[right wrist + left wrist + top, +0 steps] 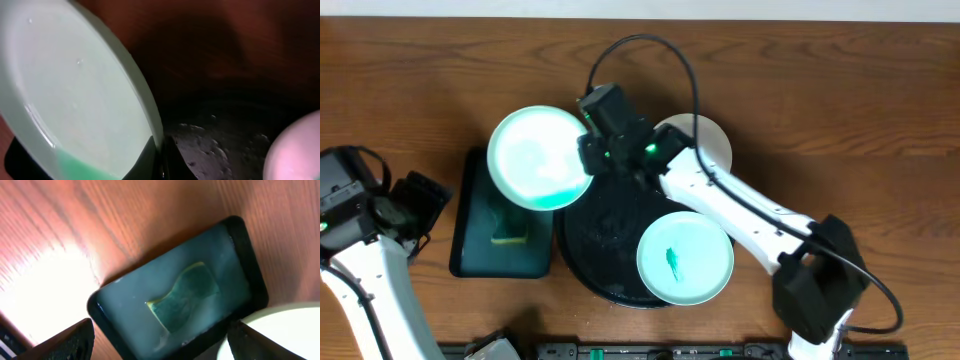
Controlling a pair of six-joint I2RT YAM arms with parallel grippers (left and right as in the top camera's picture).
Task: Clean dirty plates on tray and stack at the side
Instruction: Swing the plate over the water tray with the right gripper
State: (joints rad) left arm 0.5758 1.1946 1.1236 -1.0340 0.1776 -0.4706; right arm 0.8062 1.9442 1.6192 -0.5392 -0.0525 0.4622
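Wood surface [400, 80]. L claw [161, 336] wide open, empty, above teal tray [470, 255] w/ sponge [507, 235]. R claw [592, 150] clamped on rim of mint plate [538, 158], raised by black tray [605, 235] left edge. Front-right on tray: smeared mint plate [685, 258]; white plate [717, 140] at back-right.

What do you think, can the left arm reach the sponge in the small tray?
Probably yes. The left pincer is open and faces the sponge, nothing between. The plate in the right pincer covers only one end of the small tray.

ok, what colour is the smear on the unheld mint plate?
Green smear on the pale mint round plate; best overhead.
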